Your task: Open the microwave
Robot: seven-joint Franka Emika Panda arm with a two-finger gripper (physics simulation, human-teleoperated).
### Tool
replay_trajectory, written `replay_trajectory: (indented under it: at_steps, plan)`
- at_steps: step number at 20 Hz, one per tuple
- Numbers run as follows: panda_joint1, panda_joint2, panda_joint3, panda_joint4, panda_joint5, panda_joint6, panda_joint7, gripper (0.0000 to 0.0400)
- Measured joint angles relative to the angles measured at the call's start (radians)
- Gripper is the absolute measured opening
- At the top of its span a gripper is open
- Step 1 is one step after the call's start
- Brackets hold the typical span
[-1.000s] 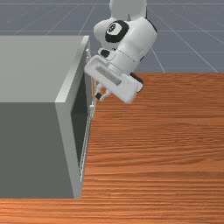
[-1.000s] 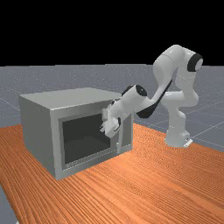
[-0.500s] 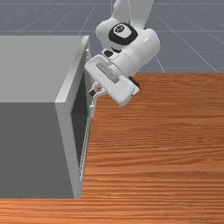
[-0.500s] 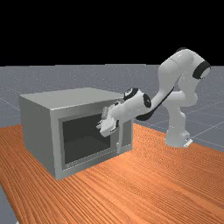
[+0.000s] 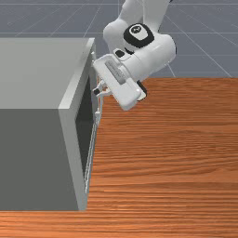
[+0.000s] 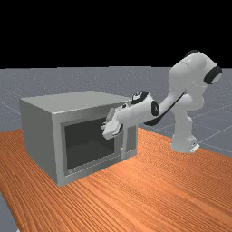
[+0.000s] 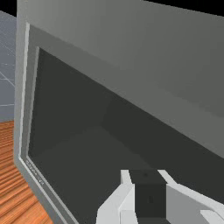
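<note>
Fingers point(image 7: 127, 203), white, black-tipped: closed together, empty, near grey box-shaped microwave point(image 5: 76, 93); room toward the front view's right. Far view: my hand point(image 6: 113, 127) hides the pale bar handle's point(image 6: 123, 147) top.

The front view looks steeply down from above onto the worktop point(image 5: 172, 162), facing the arm point(image 5: 151, 60), near enough to crop the microwave point(image 5: 35, 74) and the arm. The far view stands farther back and lower, looking gently down across the worktop toward the horizon, and takes in the whole microwave front and the whole arm; both these views share the door window point(image 6: 88, 142) and the hand point(image 5: 98, 91). The wrist view looks out from the hand at close range, slanting across that same window, with some worktop and grey floor point(image 7: 6, 83) beyond the microwave's edge.
</note>
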Motion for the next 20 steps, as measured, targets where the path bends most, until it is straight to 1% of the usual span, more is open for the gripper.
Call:
replay_trajectory:
  at_steps: [1, 3, 4, 6, 7, 8, 11, 12, 14, 15, 16, 17, 19, 20]
  plan:
    - [0.031, 0.004, -0.022, -0.017, -0.038, 0.012, 0.012, 0.0]
    - [0.087, -0.023, -0.041, -0.045, -0.102, 0.063, 0.0, 0.0]
    - [0.1, -0.024, -0.022, -0.04, -0.085, 0.037, -0.011, 0.0]
    - [0.148, 0.009, -0.004, -0.035, -0.078, -0.03, 0.004, 0.0]
    - [0.161, 0.037, 0.01, -0.019, -0.037, -0.078, 0.06, 0.0]
    - [0.166, 0.085, 0.014, 0.013, 0.024, -0.145, 0.17, 0.0]
    - [0.182, 0.056, 0.007, -0.008, 0.004, -0.134, 0.12, 0.0]
    - [0.209, 0.13, -0.031, -0.005, -0.018, -0.16, 0.26, 0.0]
    - [0.225, 0.16, -0.054, 0.001, -0.024, -0.192, 0.313, 0.0]
    - [0.232, 0.145, -0.057, -0.008, -0.034, -0.183, 0.281, 0.0]
    - [0.255, 0.192, -0.086, -0.015, -0.056, -0.204, 0.363, 0.0]
    - [0.27, 0.199, -0.106, -0.016, -0.061, -0.222, 0.388, 0.0]
    - [0.28, 0.24, -0.121, -0.01, -0.066, -0.256, 0.441, 0.0]
    - [0.269, 0.261, -0.11, 0.01, -0.047, -0.323, 0.391, 0.0]
